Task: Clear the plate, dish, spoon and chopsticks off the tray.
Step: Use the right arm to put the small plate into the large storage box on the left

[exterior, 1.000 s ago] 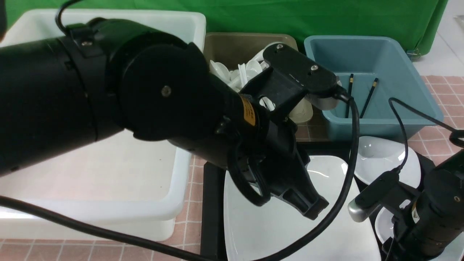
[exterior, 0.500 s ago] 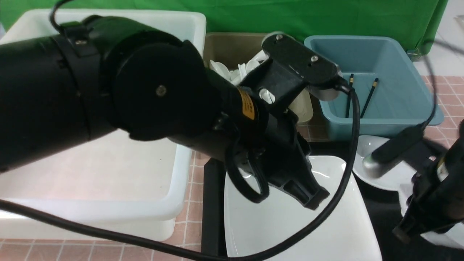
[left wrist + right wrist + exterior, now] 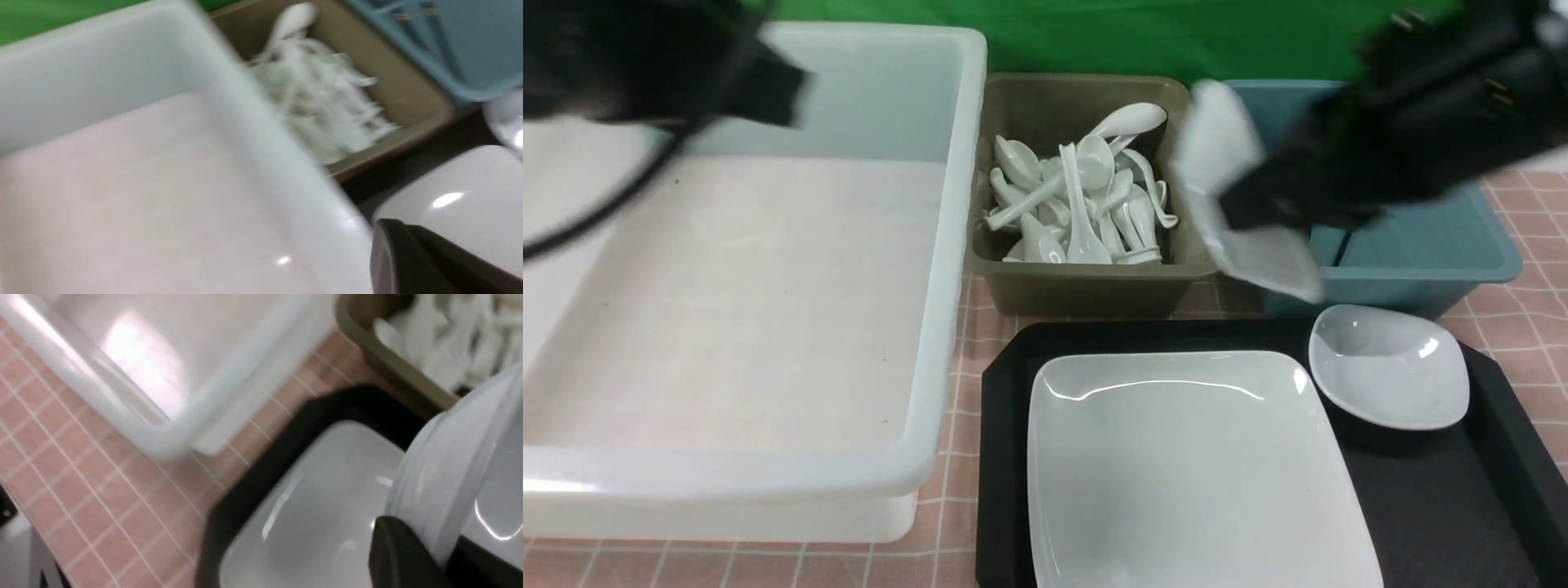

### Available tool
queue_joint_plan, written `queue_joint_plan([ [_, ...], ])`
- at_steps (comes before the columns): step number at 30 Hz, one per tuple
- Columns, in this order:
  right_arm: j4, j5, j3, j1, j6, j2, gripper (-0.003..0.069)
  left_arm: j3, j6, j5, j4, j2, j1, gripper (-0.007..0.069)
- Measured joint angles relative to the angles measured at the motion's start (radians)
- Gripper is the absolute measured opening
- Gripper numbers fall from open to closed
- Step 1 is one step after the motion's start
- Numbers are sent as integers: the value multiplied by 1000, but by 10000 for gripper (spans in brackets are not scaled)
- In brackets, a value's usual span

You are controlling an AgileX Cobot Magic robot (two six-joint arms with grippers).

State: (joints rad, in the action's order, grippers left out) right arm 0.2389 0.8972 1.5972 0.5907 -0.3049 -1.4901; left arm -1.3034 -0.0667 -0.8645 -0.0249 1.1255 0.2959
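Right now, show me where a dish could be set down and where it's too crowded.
Widest bare floor: inside the white bin. On the tray, one bare patch lies right of the plate, nearer the robot than the small dish. The olive bin is heaped with spoons. The right claw and its carried dish hide part of the blue bin.

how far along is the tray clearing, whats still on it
Looks done: no spoon or chopsticks show on the tray, and spoons fill the olive bin. In hand: the right end effector holds a small dish aloft near the blue bin. Left: the plate and a second dish sit on the tray.
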Motion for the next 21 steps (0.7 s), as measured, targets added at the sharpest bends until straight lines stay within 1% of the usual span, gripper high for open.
queue_joint_plan([
  [2,3,-42,137,102,-8,-134,71,30,21,-25,-18,-38,-156,-3],
  [3,4,-46,148,109,-8,-145,71,36,23,-24,-24,-43,-168,-3],
  [4,6,-70,247,169,-18,-231,71,67,27,-29,-56,-58,-266,-3],
  [7,6,-91,396,239,-26,-386,71,132,10,-46,-125,-70,-385,-3],
  [9,-6,-93,488,272,-30,-493,71,163,-30,-73,-168,-72,-437,-3],
  [12,-42,-93,588,297,-32,-640,71,191,-66,-103,-221,-72,-472,-3],
  [14,-57,-92,633,303,-32,-713,71,193,-82,-109,-251,-72,-474,-3],
  [18,-67,-76,656,303,-32,-810,73,193,-115,-109,-312,-72,-474,-3],
  [21,-69,-60,658,303,-32,-870,98,193,-143,-109,-350,-73,-474,-3],
])
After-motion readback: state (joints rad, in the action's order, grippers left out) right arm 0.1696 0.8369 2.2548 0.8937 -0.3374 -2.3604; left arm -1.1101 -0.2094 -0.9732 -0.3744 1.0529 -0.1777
